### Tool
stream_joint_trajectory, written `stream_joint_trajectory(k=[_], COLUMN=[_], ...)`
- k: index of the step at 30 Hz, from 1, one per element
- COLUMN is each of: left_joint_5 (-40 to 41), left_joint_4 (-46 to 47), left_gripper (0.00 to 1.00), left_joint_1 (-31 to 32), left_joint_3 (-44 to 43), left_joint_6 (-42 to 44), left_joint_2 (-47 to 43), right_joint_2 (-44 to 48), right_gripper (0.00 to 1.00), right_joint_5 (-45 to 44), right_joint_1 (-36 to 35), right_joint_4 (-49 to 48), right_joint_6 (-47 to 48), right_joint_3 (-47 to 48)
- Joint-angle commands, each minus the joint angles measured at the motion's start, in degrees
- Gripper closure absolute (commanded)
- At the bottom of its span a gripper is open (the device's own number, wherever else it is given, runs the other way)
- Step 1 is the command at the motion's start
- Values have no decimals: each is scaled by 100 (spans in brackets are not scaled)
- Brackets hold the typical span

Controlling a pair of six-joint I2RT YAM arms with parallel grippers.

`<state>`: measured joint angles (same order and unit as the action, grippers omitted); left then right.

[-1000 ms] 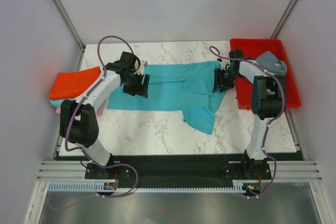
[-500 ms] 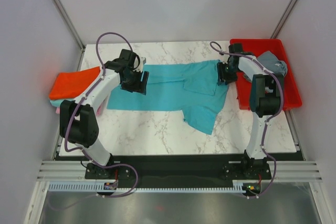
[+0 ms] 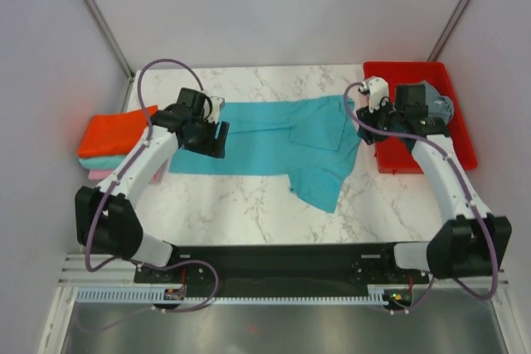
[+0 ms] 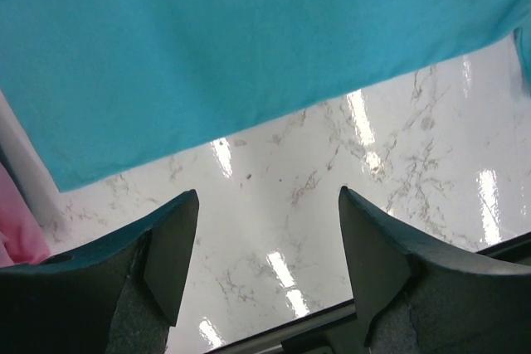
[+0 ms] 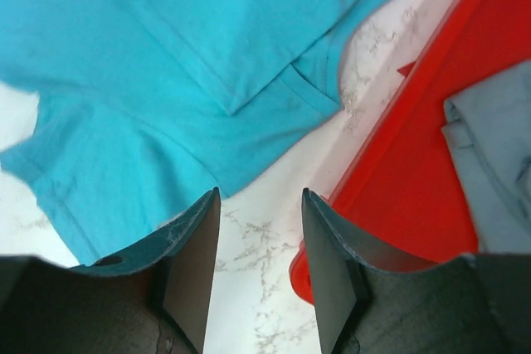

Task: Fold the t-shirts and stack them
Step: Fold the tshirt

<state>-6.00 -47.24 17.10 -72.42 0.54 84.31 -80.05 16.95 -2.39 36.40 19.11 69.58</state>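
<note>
Turquoise t-shirt (image 3: pixel 265 143) lies spread on the marble tabletop (image 3: pixel 249 205) - left end effector (image 4: pixel 265 205) and right end effector (image 5: pixel 260 205) both hover, the left open and the right half open, holding nothing.

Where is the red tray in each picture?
Top external: the red tray is at the far right, in the upper half.
Left wrist: not in it.
Right wrist: it fills the right side.
Shared landmark: the turquoise t-shirt shows in all three views.
</note>
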Motion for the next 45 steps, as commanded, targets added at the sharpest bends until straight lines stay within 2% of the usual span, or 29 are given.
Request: stream_joint_trajectory(k=[1, 4, 9, 16, 23, 31, 40, 45], left_joint_5=[55, 308, 363, 345, 345, 257, 266, 257], left_joint_4=[-31, 339, 339, 400, 479, 479, 479, 479], left_gripper=[24, 23, 23, 23, 24, 24, 24, 24], left_joint_1=[-23, -154, -488, -796, -1051, -1236, -1297, -1324], left_joint_3=[351, 369, 299, 719, 1125, 1099, 923, 835], left_joint_6=[193, 673, 659, 632, 571, 483, 456, 421], left_joint_2=[-230, -363, -626, -934, -1136, -1075, -820, -715], right_joint_2=[665, 1175, 1877, 2608, 3250, 2601, 1748, 1370], right_gripper=[48, 49, 50, 51, 51, 50, 50, 52], right_joint_5=[756, 1117, 1232, 924, 749, 713, 573, 450], right_joint_1=[-16, -103, -481, -1017, -1615, -2027, -2976, -3100], right_joint_4=[129, 551, 1211, 1299, 703, -299, -687, -705], right_joint_6=[1346, 1586, 2613, 3844, 4610, 4171, 3872, 3863], right_joint_3=[-717, -1051, -1543, -2422, -3661, -3654, -3539, -3478])
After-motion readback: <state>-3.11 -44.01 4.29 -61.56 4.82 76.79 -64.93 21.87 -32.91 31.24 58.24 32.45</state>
